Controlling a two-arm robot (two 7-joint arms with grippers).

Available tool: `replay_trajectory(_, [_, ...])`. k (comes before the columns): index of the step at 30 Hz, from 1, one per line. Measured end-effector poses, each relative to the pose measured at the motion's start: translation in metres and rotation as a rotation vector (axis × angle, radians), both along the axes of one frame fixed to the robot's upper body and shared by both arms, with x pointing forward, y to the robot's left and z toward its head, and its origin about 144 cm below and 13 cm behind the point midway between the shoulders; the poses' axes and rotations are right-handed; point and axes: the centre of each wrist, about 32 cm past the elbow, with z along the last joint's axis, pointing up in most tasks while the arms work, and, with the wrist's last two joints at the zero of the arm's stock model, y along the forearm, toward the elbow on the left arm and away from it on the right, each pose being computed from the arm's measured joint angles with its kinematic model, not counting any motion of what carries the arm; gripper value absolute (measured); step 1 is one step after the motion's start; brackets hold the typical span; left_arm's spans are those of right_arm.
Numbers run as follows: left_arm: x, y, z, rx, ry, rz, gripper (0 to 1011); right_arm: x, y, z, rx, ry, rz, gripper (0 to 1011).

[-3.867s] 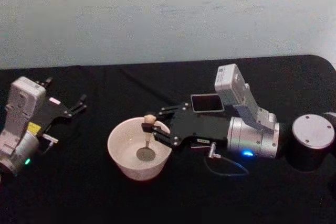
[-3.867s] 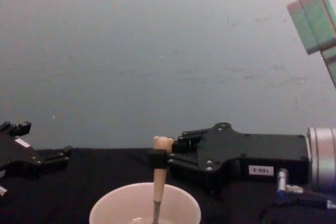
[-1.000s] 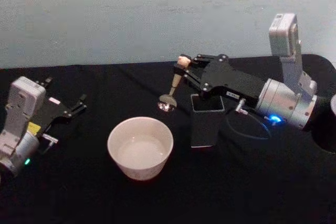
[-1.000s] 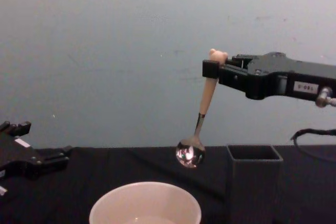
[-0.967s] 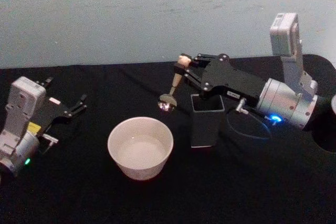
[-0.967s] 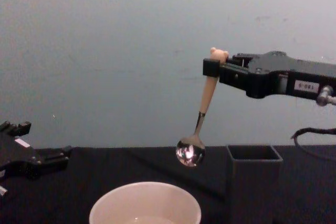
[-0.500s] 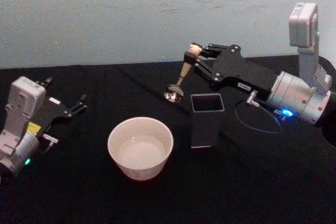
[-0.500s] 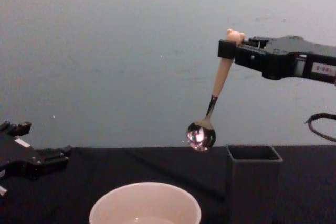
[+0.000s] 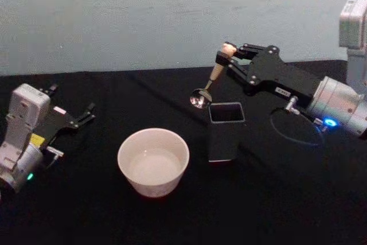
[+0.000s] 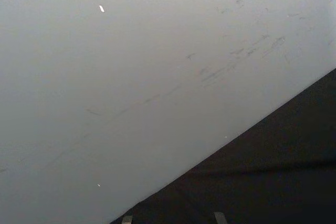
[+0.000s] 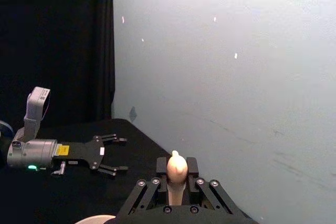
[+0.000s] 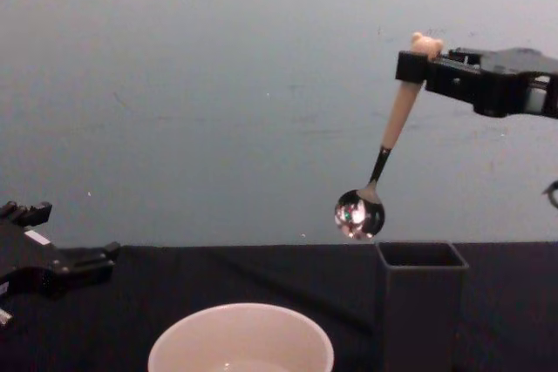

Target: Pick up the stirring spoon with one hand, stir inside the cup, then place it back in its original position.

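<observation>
My right gripper (image 9: 225, 55) is shut on the stirring spoon (image 9: 214, 74), just under the tiny bear head at the top of the beige handle. The spoon (image 12: 397, 124) hangs tilted in the air, and its shiny bowl sits a little above the left rim of the dark grey square holder (image 12: 418, 302). In the right wrist view, the bear head (image 11: 177, 169) shows between the shut fingers. The cream-white cup (image 9: 123, 167) stands on the black table, left of and nearer than the holder (image 9: 225, 139). My left gripper (image 9: 89, 113) rests open at the far left.
A black cloth (image 9: 275, 199) covers the table, with a pale wall behind it. The cup's rim (image 12: 240, 307) sits low in the chest view, left of the holder. The right arm's blue-lit wrist (image 9: 338, 110) and a looping cable hang over the table's right side.
My right gripper has carried the spoon out of the cup, then up and to the right, toward the grey holder. The left arm has not moved.
</observation>
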Motion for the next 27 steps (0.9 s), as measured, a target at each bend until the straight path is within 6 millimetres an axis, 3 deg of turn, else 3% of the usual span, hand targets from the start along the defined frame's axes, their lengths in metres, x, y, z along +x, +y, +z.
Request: replay_trajectory(27, [0.000,0.000,0.000,0.000,0.000,0.000,1001,-0.014,-0.026,-0.001,-0.024,0.005,-0.051,214])
